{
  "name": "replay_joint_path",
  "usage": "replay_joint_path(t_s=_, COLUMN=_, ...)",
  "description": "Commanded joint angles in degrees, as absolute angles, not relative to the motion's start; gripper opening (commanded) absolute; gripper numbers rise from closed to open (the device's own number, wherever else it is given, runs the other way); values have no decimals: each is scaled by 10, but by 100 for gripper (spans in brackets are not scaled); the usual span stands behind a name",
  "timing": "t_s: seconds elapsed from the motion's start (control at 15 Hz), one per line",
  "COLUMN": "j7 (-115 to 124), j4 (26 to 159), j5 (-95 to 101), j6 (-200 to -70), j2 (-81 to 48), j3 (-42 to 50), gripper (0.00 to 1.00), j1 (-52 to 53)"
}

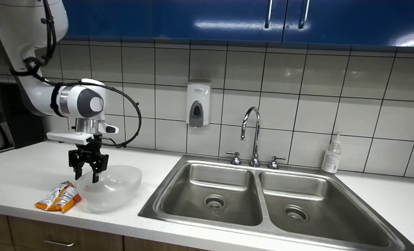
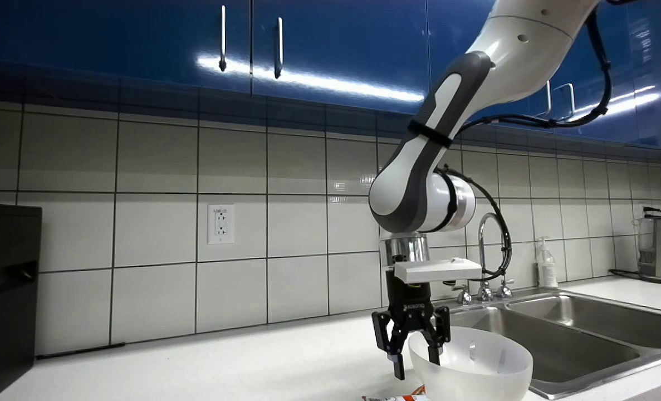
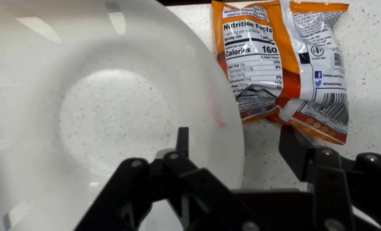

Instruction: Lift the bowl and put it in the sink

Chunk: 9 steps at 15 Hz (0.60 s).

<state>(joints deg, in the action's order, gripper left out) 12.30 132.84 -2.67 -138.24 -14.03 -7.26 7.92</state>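
Straddling the left rim of the bowl (image 1: 118, 190) from above, our gripper (image 1: 87, 175) has its jaws well apart and clamps nothing. In the wrist view, one finger (image 3: 182, 141) is over the bowl's inside and its mate lies outside the rim; how far the tips reach below it we cannot tell. The bowl stands upright on the counter (image 1: 15, 174), left of the sink (image 1: 163, 191) and apart from it. Its wall is cloudy and see-through, so we take it for plastic: light, slightly springy, readier to flex or slip than to crack. Were it glass, we would want a softer squeeze. Such smooth sides offer little bite, so we judge the rim the best hold, with the wall set deep between the fingers before we close. Held at its left side only, the bowl will probably sag on the right; a firm pinch and a slow lift should suit it on the way rightward to the left basin (image 1: 193, 200). The snack packet (image 1: 58, 198) lies just beside the bowl's near-left side, touching or not we cannot tell, and the outer finger could nudge it as we close.
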Motion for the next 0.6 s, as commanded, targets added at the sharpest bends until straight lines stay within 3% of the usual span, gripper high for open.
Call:
replay_joint_path(t_s=0.0, j7=122, j4=1317, j5=-24, j6=-1381, j2=-141, j3=-68, gripper=42, j1=84)
replay_joint_path(t_s=0.33, j7=125, j4=1313, j5=-14, j6=-1383, j2=-143, j3=-63, gripper=5, j1=85)
replay_joint_path(t_s=0.4, j7=125, j4=1313, j5=-12, j6=-1385, j2=-143, j3=-63, gripper=0, j1=85)
replay_joint_path(t_s=0.53, j7=127, j4=1312, j5=-9, j6=-1385, j2=-143, j3=-62, gripper=0, j1=86)
